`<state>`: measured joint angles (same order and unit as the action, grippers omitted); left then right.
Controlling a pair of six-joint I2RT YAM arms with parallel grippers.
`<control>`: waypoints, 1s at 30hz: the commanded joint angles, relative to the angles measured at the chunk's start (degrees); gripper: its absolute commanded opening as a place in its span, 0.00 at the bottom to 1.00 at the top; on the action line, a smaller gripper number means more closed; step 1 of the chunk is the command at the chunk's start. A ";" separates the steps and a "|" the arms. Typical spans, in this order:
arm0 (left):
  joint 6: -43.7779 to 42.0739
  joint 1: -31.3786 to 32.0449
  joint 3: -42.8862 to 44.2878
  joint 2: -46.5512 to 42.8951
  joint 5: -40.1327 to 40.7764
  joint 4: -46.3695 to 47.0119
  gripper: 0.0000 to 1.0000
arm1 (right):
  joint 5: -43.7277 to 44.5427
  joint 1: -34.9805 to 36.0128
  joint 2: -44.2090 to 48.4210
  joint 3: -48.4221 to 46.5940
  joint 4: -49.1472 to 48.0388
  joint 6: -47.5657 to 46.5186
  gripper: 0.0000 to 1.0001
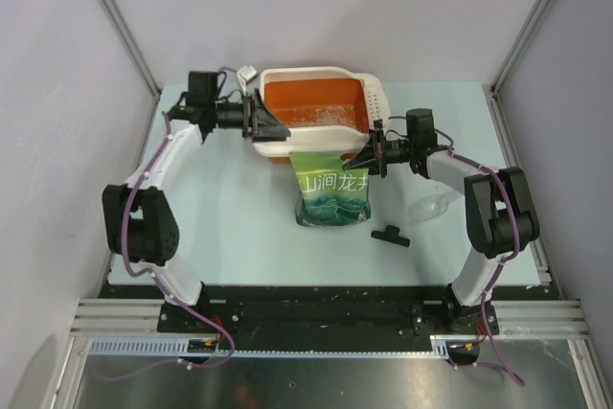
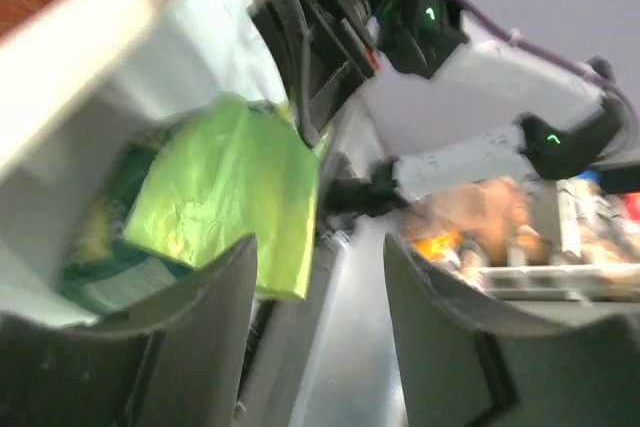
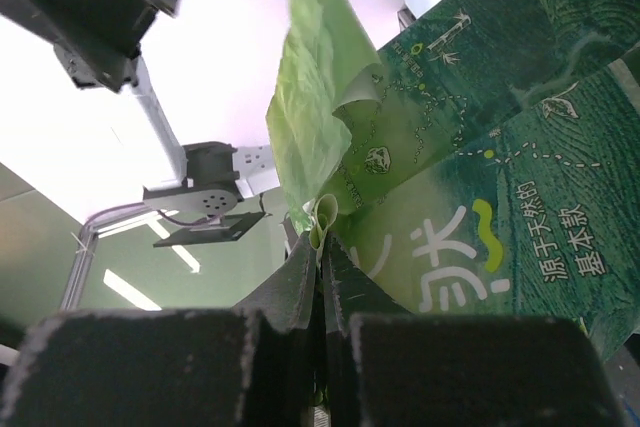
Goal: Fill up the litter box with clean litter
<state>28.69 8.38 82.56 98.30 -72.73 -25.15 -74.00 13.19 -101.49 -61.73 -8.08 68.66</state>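
- Where the right gripper (image 3: 320, 247) meets the green pouch (image 3: 480, 207), we see its jaws clamped tight on a thin top edge, just off the near right corner of the litter box (image 1: 316, 72).
- Left gripper (image 2: 320, 277): jaws spread, nothing between them, at the box's near left corner; the pouch's torn flap sits beside one finger.
- Pouch runs from the box's near rim down onto the table (image 1: 220, 217).
- Clean litter (image 1: 330, 123): we see a pale grainy streak inside the box, along its near wall.
- Clear plastic piece (image 1: 433, 206) and small black part (image 1: 391, 235) lie nearer than the box, to its right.
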 commanded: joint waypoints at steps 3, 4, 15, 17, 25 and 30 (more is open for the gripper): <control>-37.70 3.12 6.38 -12.77 23.75 -10.27 0.69 | -5.19 -1.59 0.86 -3.30 -2.30 2.53 0.00; -41.66 6.00 6.03 -14.96 24.73 -10.27 0.72 | -5.11 -1.76 0.94 -3.39 -2.12 2.27 0.00; -68.75 23.33 1.38 -13.05 30.52 -10.36 0.75 | -5.19 -1.76 1.39 -3.48 -2.03 2.09 0.00; -72.35 26.24 -0.03 -11.47 32.55 -10.27 0.73 | -5.28 -1.85 1.21 -3.48 -1.94 2.00 0.00; -75.97 28.09 -1.88 -7.60 34.58 -10.36 0.57 | -5.46 -1.85 1.56 -3.13 0.34 0.86 0.00; -75.98 28.27 -2.76 -6.63 36.17 -9.40 0.47 | -5.54 -2.12 1.91 -3.13 4.82 -1.34 0.00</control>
<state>-44.58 36.51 80.64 91.20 -37.39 -35.16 -74.50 12.45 -101.69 -61.76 -6.42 67.26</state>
